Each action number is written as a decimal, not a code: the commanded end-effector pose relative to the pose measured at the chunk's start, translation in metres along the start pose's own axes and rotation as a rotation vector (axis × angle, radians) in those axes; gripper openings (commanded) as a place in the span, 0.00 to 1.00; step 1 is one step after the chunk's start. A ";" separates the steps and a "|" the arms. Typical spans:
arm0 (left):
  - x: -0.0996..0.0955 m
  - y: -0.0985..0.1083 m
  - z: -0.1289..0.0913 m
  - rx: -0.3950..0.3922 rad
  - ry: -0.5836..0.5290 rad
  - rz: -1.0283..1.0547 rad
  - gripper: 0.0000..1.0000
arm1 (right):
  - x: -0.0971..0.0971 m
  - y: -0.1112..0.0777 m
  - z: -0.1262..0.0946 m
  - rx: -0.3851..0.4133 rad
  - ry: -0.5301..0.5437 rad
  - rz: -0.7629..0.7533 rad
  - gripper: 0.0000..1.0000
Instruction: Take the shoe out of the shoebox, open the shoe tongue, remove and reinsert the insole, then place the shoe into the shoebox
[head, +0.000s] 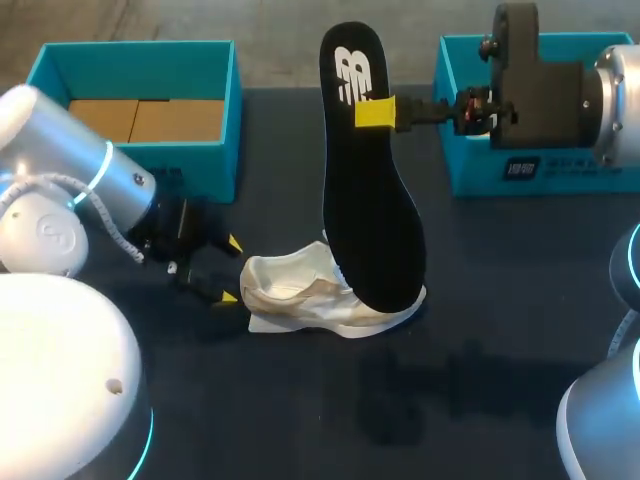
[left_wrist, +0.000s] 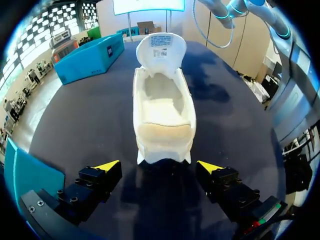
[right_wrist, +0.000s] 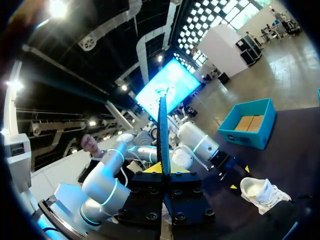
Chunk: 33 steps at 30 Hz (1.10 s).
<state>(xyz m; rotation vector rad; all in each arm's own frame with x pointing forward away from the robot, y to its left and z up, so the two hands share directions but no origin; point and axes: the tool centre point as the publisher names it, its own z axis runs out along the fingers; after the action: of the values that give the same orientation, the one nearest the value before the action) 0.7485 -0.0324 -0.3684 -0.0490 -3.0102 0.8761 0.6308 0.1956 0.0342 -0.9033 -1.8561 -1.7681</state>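
Right gripper (head: 375, 112) clamped on the black insole (head: 372, 200), which stood upright at centre frame. We noted a white logo near its top. White shoe (head: 320, 295) sat on the table at lower centre. Its tongue (left_wrist: 161, 50) bore a label too small to read. Left gripper (head: 230, 270) gaped wide, just left of the shoe.

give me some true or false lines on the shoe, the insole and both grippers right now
1. The right gripper holds the black insole up. True.
2. The shoe sits inside a box. False: it lies on the table.
3. The left gripper is shut on the shoe. False: it is open, just short of the shoe.
4. The left box has brown cardboard in it. True.
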 end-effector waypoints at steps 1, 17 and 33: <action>-0.001 -0.011 -0.021 -0.151 0.042 0.028 1.00 | 0.000 0.000 0.003 -0.002 0.001 0.000 0.00; 0.005 -0.022 -0.035 -0.291 0.035 0.032 1.00 | 0.000 0.000 0.003 -0.002 0.001 0.000 0.00; 0.002 -0.032 -0.031 -0.379 0.065 0.022 1.00 | 0.000 0.000 0.003 -0.002 0.001 0.000 0.00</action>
<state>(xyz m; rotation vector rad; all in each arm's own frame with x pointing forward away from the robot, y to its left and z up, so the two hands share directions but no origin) 0.7416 -0.0305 -0.3283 -0.1014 -3.0760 0.3773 0.6307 0.1956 0.0342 -0.9033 -1.8561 -1.7682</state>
